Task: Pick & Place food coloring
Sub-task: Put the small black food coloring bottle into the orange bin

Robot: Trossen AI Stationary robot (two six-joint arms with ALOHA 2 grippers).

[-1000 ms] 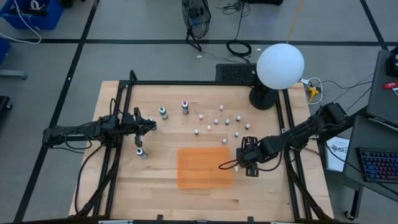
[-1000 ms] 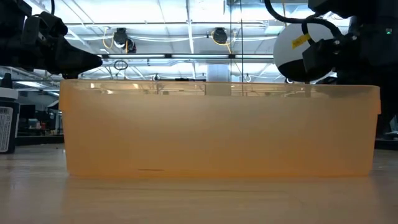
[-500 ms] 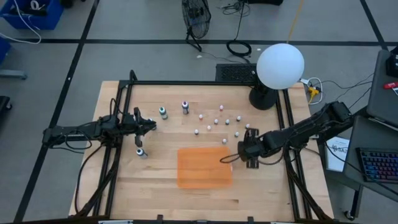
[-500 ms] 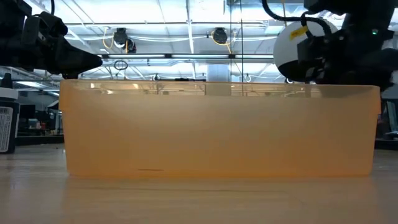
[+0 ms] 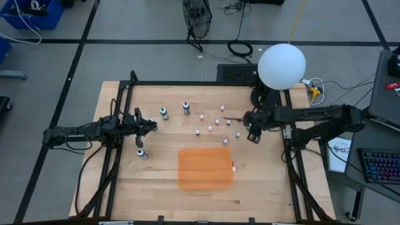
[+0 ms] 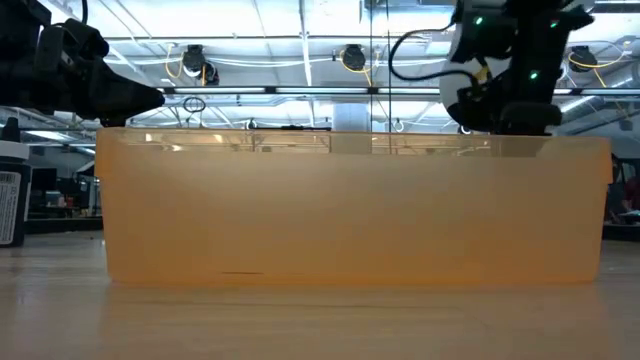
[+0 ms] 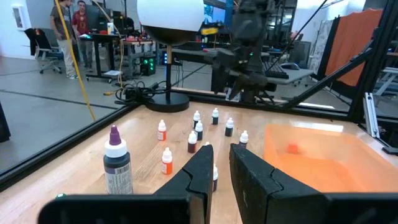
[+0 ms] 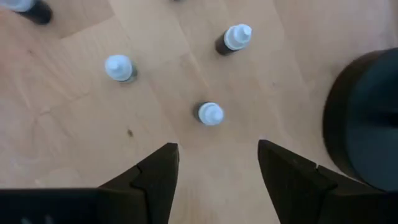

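Food coloring bottles (image 5: 212, 125) stand crowded on the table (image 5: 156, 181) beyond the orange bin (image 5: 205, 167).

Nearest the front edge, the bin has one small red bottle just outside its right wall. Past it, the right gripper (image 8: 214, 163) hovers with jaws spread wide and empty, a pale-capped bottle (image 8: 211, 114) just ahead between them and two more close by, beside the dark lamp base (image 8: 364, 118). Descending off-centre could topple that bottle or knock a neighbour; the base leaves little room on that side. The left gripper (image 5: 152, 125) waits at the table's left, jaws nearly closed and holding nothing, near the larger bottles (image 5: 164, 113).
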